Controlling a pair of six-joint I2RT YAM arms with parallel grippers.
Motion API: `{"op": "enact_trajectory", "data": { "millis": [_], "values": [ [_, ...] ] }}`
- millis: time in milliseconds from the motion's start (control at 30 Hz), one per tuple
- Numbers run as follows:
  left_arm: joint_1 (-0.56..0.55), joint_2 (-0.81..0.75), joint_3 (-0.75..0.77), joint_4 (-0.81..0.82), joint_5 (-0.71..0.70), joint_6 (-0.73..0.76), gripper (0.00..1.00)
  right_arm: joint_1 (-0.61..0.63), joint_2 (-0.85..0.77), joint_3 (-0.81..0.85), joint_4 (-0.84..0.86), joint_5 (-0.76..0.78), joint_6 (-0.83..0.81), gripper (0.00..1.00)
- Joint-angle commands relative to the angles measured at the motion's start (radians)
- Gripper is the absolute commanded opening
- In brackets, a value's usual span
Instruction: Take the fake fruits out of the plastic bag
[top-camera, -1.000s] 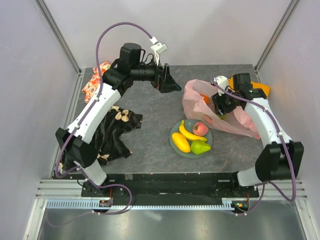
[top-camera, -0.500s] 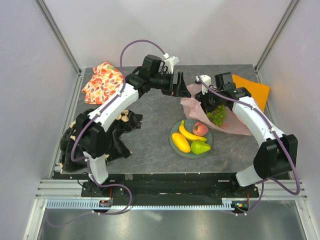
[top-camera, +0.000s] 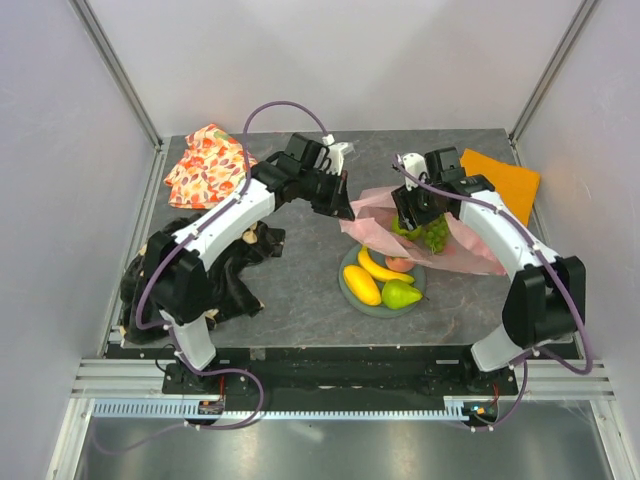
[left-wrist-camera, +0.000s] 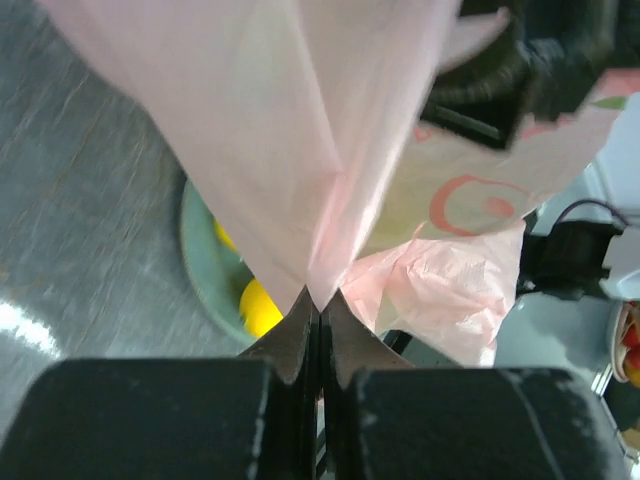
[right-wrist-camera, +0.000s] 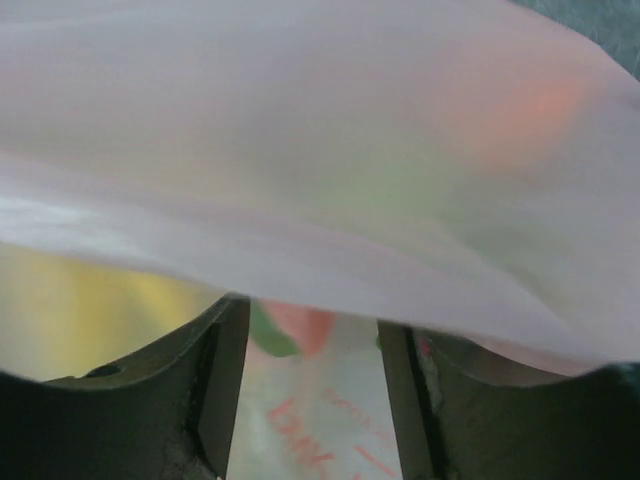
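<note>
Left gripper (left-wrist-camera: 320, 300) pinched tight on thin pink plastic bag (top-camera: 475, 255), edge held up over round green plate (top-camera: 346, 270). Right gripper (top-camera: 410, 215) draped in bag film, fingers apart, grip can't tell. Green plastic grapes (top-camera: 433, 234) just beside it. 4 glossy fake fruits (top-camera: 380, 268) on plate.

Floral fabric (top-camera: 205, 165) lay crumpled at far left corner of grey table (top-camera: 300, 290); orange cloth (top-camera: 510, 175) flat at far right corner. Dark garment (top-camera: 235, 275) bunched along left edge. Green plate (top-camera: 343, 275) near centre.
</note>
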Motion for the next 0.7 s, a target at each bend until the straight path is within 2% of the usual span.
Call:
{"op": "enact_trajectory", "data": {
  "millis": [0, 100, 133, 267, 633, 667],
  "values": [
    [0.007, -0.106, -0.052, -0.035, 0.030, 0.131, 0.02, -0.005, 0.092, 0.018, 0.029, 0.136, 0.000, 0.64],
    [0.006, -0.100, -0.052, -0.038, 0.041, 0.153, 0.02, -0.005, 0.135, 0.035, 0.065, 0.166, 0.006, 0.94],
    [0.006, -0.094, -0.049, -0.038, 0.045, 0.156, 0.02, -0.005, 0.161, 0.058, 0.075, 0.186, 0.009, 0.98],
    [0.001, -0.069, -0.032, -0.034, 0.061, 0.159, 0.02, -0.005, 0.219, 0.107, 0.095, 0.228, 0.005, 0.98],
    [-0.016, -0.023, 0.019, -0.027, 0.065, 0.162, 0.01, -0.006, 0.449, 0.231, 0.070, 0.128, 0.078, 0.98],
    [-0.017, -0.019, 0.023, -0.027, 0.058, 0.167, 0.02, -0.005, 0.457, 0.236, 0.067, 0.122, 0.081, 0.95]
  ]
}}
